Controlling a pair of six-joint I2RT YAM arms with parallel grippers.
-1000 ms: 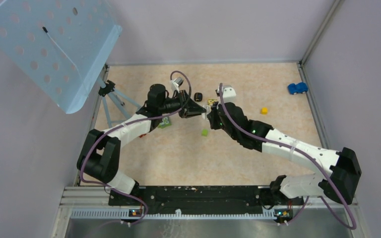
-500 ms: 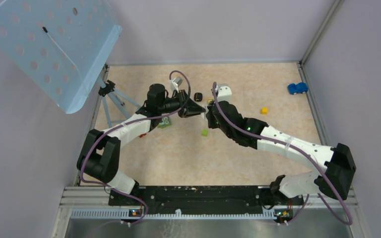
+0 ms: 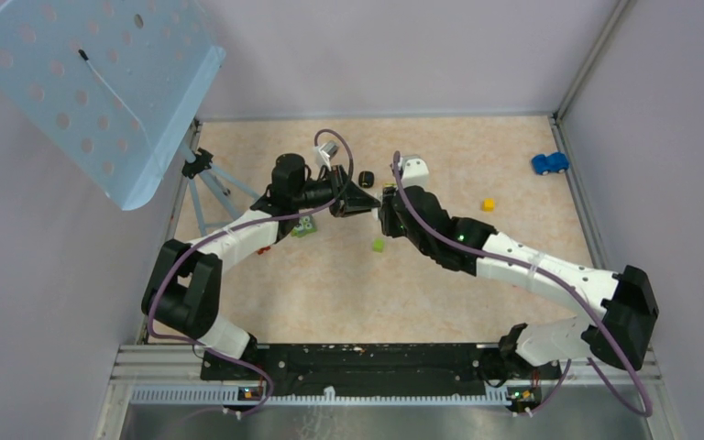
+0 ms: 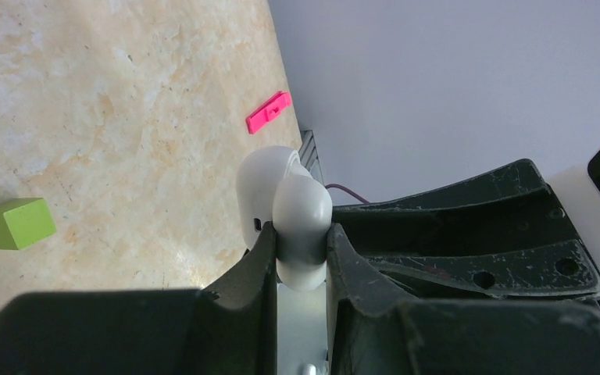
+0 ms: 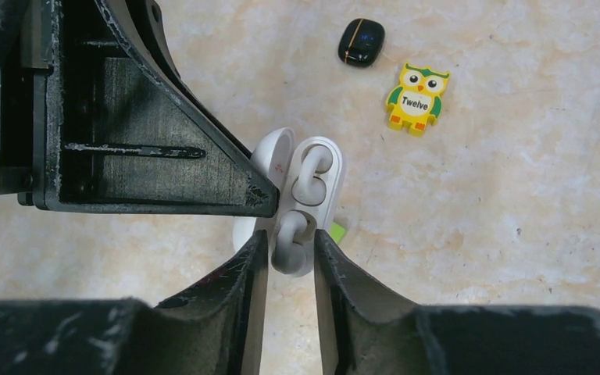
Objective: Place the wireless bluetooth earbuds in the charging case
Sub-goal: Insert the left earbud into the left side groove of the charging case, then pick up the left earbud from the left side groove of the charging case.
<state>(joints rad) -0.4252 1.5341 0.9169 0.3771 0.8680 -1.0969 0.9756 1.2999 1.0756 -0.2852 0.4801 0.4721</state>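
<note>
The beige table [image 3: 330, 293] is walled on three sides. A blue perforated panel [image 3: 82, 82] tilts over its far left corner, above a small tripod [image 3: 206, 179]. The left arm [image 3: 229, 240] and the right arm [image 3: 532, 266] reach in from the near edge and meet tip to tip over the far middle of the table.

The left claw [image 4: 301, 246] is narrow, its two fingers clamped on the sides of the white case [image 5: 330, 195], which it holds above the table. The lid [image 5: 272, 156] stands open beside the base.

The right claw [image 5: 291, 250] is narrow as well, opening around a white earbud [image 5: 287, 254] without gripping it. That earbud touches the end of the case's open face nearest this claw. Whether it sits fully in its pocket cannot be told.

A blue toy car [image 3: 549, 163] stands near the far right corner. A yellow owl tile [image 5: 416, 98] marked "Twelve" lies flat on the table beyond the case, with a black oval [image 5: 361, 41] near it, apart from it. A yellow cube [image 3: 488, 204] lies to the right of the claws, and a green cube [image 4: 17, 223] rests on the table just nearer than them. A pink piece [image 4: 269, 112] lies by the foot of the wall.

The second earbud [image 5: 306, 187], also white, lies in the case's other pocket, the one farther from the right claw.
</note>
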